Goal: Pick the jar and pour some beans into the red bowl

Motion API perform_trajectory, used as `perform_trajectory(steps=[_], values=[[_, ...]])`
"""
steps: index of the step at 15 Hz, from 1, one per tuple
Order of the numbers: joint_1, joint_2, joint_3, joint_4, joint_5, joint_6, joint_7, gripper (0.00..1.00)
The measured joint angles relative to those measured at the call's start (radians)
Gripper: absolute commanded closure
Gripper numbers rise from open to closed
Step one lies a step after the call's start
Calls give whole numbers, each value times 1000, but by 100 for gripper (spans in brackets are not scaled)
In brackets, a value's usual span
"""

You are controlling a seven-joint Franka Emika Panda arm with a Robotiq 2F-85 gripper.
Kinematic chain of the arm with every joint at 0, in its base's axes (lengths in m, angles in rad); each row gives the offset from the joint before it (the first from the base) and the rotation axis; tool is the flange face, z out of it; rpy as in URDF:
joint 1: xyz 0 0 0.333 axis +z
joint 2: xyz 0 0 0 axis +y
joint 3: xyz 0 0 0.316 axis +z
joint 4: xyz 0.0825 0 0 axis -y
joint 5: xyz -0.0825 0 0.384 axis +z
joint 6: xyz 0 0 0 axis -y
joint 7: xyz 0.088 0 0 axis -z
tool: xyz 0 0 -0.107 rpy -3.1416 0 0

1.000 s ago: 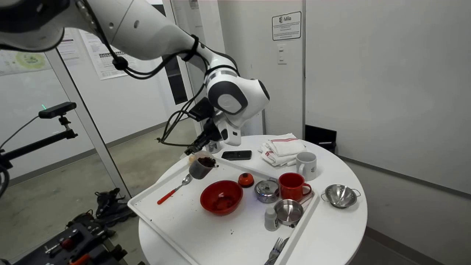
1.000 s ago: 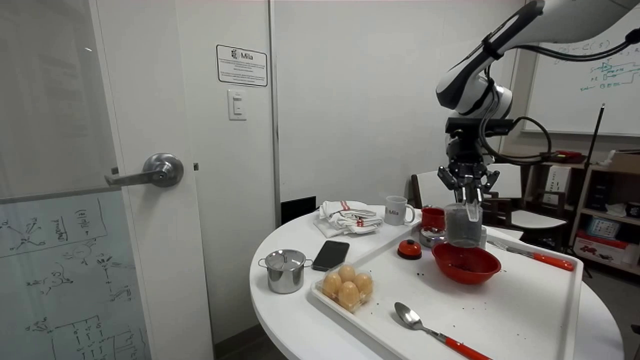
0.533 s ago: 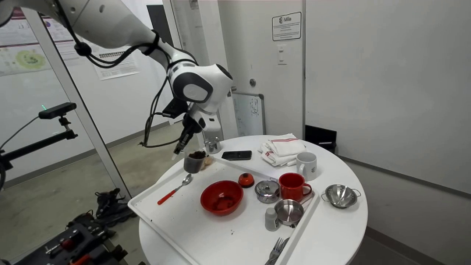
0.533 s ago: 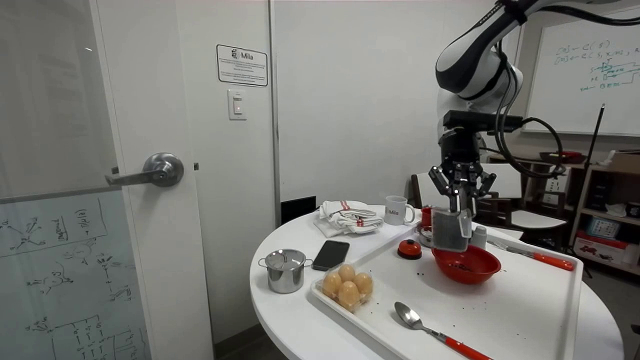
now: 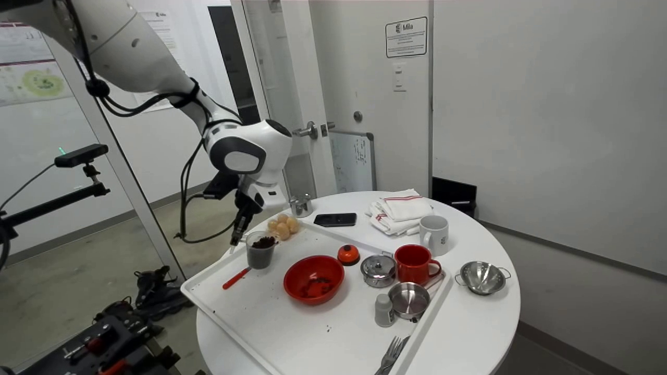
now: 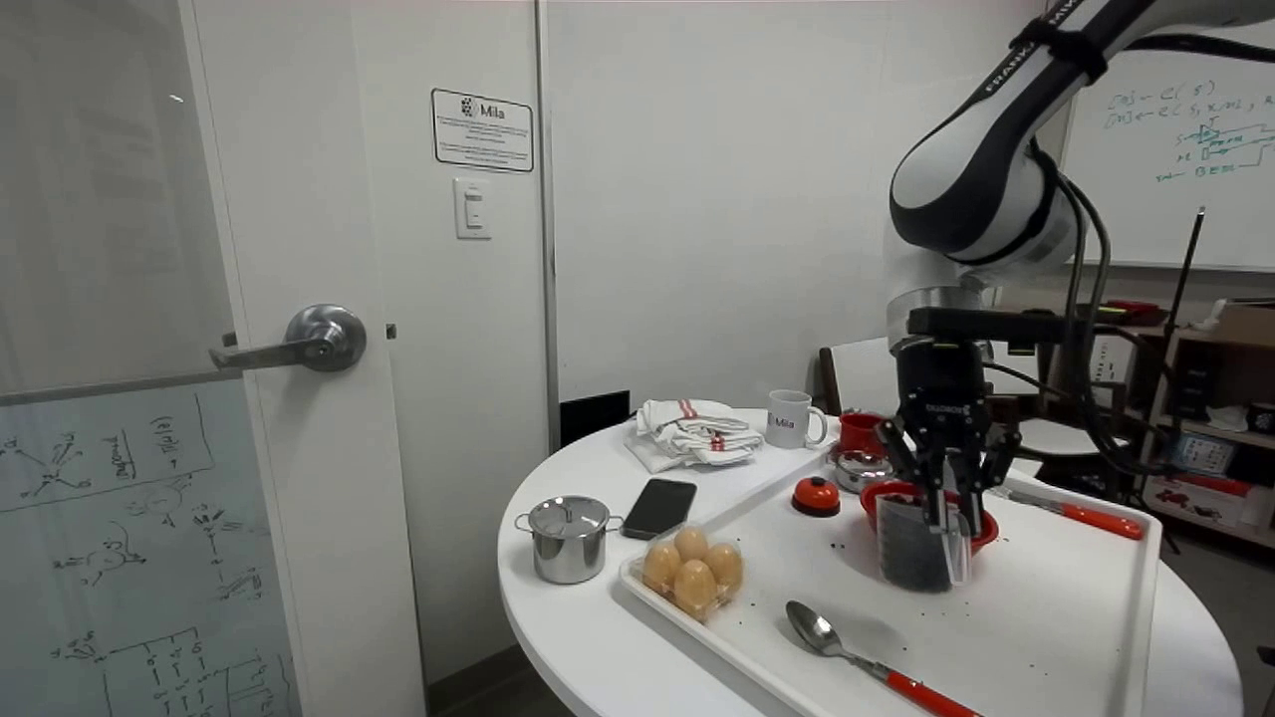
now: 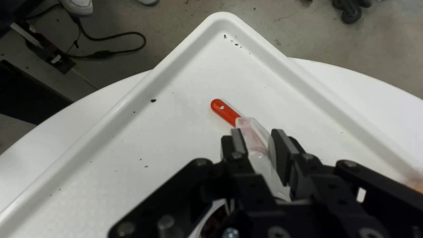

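The jar (image 5: pixel 259 256), a clear-sided grey cup with a side handle, is upright, with dark beans (image 5: pixel 264 242) near its rim. My gripper (image 6: pixel 948 513) is shut on its handle, whose pale translucent plastic shows between the fingers (image 7: pixel 282 145) in the wrist view. The jar hangs low over the tray beside the red bowl; whether its base touches is hard to tell. The red bowl (image 5: pixel 307 268) sits on the tray with some dark beans (image 5: pixel 316 288) at its bottom. In an exterior view the jar partly hides the red bowl (image 6: pixel 981 533).
On the white tray (image 5: pixel 250 333) lie a red-handled spoon (image 6: pixel 817 627), eggs (image 6: pixel 692 568) and an orange-red call bell (image 5: pixel 348 254). A lidded steel pot (image 5: pixel 378 271), red cup (image 5: pixel 414 264), steel pan (image 5: pixel 409 299) and grey shaker (image 5: pixel 384 311) stand beyond the bowl. Dark crumbs dot the tray.
My gripper has carried the jar away from the red bowl, toward the spoon, and lowered it. The jar has turned from tilted to upright.
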Motion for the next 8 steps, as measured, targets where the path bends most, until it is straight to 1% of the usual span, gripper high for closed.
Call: perform_trajectory(steps=[5, 8], values=[[0, 8, 14, -93, -2, 161, -1, 92], [1, 32, 23, -129, -6, 248, -1, 92]])
